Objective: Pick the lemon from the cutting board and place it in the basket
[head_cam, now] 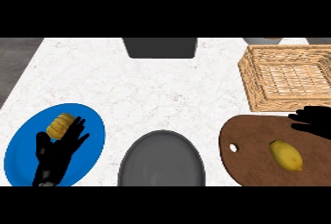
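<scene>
A white counter (149, 92) with faint grey marks fills most of the view. On its near left side lies a blue plate (26, 135) with a small yellow-brown lumpy bit of food (60, 126) on its far part, and near it, in the middle at the front, lies a dark grey plate (161, 159). At the far edge in the middle stands a dark grey tub (160, 47), well apart from both plates.

Left hand (61, 151) matte black, slender-fingered; right hand (315, 121) — black too, seemingly a flat silhouette.
</scene>
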Controlling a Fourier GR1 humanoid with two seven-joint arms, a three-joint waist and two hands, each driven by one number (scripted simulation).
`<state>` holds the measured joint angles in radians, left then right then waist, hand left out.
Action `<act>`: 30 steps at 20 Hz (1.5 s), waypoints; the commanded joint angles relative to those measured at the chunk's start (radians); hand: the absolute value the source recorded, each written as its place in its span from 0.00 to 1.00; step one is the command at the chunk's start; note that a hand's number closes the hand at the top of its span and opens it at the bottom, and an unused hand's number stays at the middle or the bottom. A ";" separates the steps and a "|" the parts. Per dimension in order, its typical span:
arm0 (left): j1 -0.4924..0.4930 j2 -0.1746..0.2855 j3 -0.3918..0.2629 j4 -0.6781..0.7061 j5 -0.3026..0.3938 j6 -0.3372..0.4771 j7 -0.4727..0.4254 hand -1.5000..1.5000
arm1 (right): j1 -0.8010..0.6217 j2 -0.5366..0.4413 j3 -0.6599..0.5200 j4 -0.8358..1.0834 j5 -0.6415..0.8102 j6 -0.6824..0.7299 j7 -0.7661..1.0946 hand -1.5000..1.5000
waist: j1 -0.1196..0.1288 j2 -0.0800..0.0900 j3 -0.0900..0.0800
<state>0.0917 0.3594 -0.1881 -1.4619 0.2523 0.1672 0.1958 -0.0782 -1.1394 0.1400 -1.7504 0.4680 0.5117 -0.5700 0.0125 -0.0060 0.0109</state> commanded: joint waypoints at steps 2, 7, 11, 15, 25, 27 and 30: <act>-0.010 -0.015 -0.009 0.069 -0.007 -0.011 0.069 0.50 | -0.018 0.082 0.061 0.076 0.097 -0.036 -0.045 0.00 | -0.003 0.010 -0.010; 0.005 -0.009 0.018 0.130 -0.013 -0.051 0.013 0.50 | -0.008 0.095 0.039 0.114 0.105 -0.046 -0.104 0.00 | -0.013 0.008 -0.011; 0.029 -0.024 0.022 0.085 -0.030 -0.027 0.023 0.50 | -0.027 0.155 0.081 0.111 0.171 -0.069 -0.076 0.00 | -0.011 0.006 -0.011; 0.029 -0.027 0.025 0.046 -0.028 -0.028 0.064 0.50 | -0.048 0.208 0.106 0.173 0.218 -0.088 -0.082 0.00 | -0.006 0.007 -0.011; 0.037 -0.050 0.039 0.130 -0.050 -0.061 -0.002 0.50 | -0.037 0.304 0.178 0.192 0.342 -0.151 -0.063 0.00 | -0.010 0.008 -0.011; 0.009 -0.028 0.078 0.106 -0.036 -0.066 0.021 0.50 | -0.030 0.268 0.139 0.200 0.354 -0.133 -0.071 0.00 | -0.015 0.006 -0.011; 0.010 -0.055 0.057 0.058 -0.046 -0.042 0.070 0.50 | -0.068 0.283 0.161 0.323 0.428 -0.178 -0.113 0.00 | -0.006 0.008 -0.011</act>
<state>0.0936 0.3265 -0.1237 -1.4503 0.2110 0.1187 0.2183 -0.1309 -0.8707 0.2878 -1.4917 0.8317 0.3600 -0.6660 0.0057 -0.0088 0.0120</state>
